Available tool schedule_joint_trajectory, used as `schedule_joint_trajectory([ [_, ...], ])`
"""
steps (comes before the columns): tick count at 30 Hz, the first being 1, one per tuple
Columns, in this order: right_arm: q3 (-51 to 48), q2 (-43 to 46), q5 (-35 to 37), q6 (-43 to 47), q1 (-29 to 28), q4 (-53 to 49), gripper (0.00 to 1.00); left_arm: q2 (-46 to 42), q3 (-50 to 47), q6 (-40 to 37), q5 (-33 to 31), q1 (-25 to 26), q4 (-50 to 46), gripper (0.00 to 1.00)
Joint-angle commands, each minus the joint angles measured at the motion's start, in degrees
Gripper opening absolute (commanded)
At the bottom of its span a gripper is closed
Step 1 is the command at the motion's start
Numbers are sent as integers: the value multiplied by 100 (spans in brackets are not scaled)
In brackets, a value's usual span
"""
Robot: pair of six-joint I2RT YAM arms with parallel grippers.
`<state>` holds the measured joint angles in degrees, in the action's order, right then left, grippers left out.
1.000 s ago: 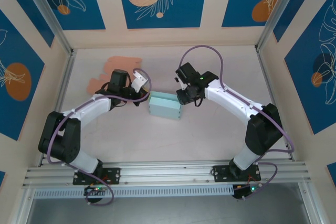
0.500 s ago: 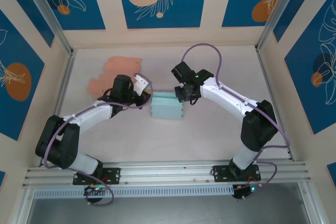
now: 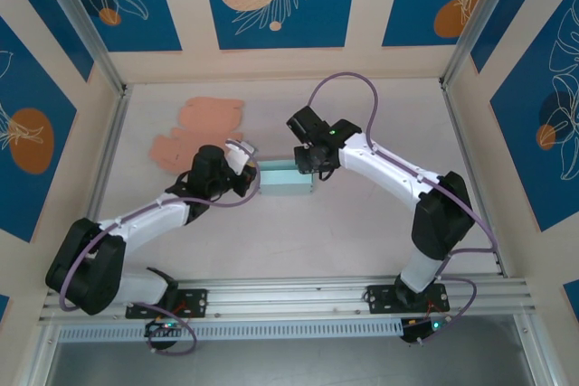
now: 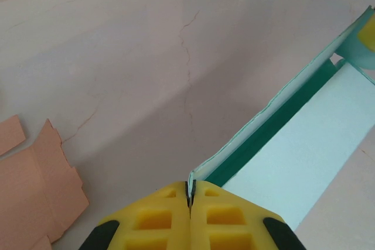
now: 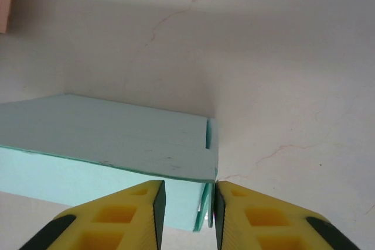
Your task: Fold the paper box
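The teal paper box [image 3: 286,180] sits mid-table, its long side running left to right. My left gripper [image 3: 251,172] is shut on the thin upper edge of the box's long back wall, at its left end, and the left wrist view shows that edge pinched between the yellow fingers [image 4: 190,187], with a pale panel of the box beyond. My right gripper [image 3: 308,167] is at the box's right end. In the right wrist view its jaws [image 5: 188,190] stand apart astride the end flap of the box [image 5: 117,139]; the flap lies against the right finger, clear of the left one.
Flat orange cardboard [image 3: 194,128] lies at the back left of the table, behind my left arm, and its edge shows in the left wrist view [image 4: 35,197]. Metal rails border the table on the left, right and near sides.
The left gripper has moved only slightly nearer while still pinching the wall. The right gripper has shifted left and back over the box's end. The box has turned square and looks narrower.
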<state>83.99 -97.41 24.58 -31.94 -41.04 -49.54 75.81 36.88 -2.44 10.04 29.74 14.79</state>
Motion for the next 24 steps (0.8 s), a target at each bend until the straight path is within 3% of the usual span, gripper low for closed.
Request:
schedule_joint_trajectory([
  [1, 101, -43, 64, -200, -79, -25, 30, 21, -4, -20, -106, 128, 217, 0],
  [4, 77, -68, 75, -215, -76, -24, 18, 55, 52, -46, -146, 134, 149, 0],
  [7, 62, -98, 65, -299, -90, 16, 15, 97, 91, -8, -260, 149, 130, 0],
  [24, 612, -373, -73, -502, -142, -71, 16, 235, 12, -31, -676, 501, 476, 0],
])
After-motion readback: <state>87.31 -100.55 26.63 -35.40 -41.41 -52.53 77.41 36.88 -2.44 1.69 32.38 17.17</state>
